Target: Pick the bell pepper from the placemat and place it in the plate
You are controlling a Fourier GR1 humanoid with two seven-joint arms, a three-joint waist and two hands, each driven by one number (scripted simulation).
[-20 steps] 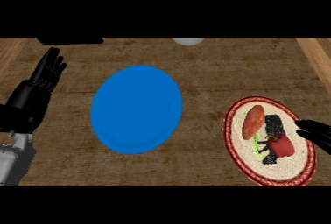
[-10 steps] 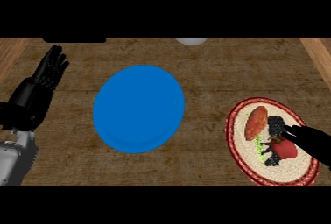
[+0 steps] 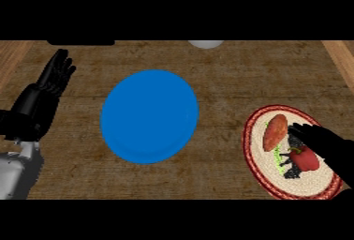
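Pepper: the red bell pepper (image 3: 304, 159) lies on the round placemat (image 3: 266, 173) at the right of the bench (image 3: 221, 84), toward the mat's lower right part, with a bit of green showing at its left edge.
Placemat: pale woven middle with a dark red rim; its right side is partly hidden by the right hand.
Other food on the mat: an orange-red oval thing (image 3: 276, 132) lies at the upper left of the pepper, close beside it; what it is cannot be told. A small dark patch (image 3: 291, 172) sits just below the pepper.
Right hand: the right hand (image 3: 332, 150) comes in from the right edge and lies over the mat, its fingers (image 3: 301, 131) stretched toward the pepper's upper side and on or just over it. Whether they have closed on the pepper cannot be told.
Plate: the blue plate (image 3: 149, 116) lies in the middle of the bench, well apart from the mat to its left, with bare wood between them.
Left hand: the left hand (image 3: 52, 79) rests at the left edge, fingers straight and pointing up, holding nothing.
Far edge: a pale round thing (image 3: 205, 44) shows at the top, cut off by the view.
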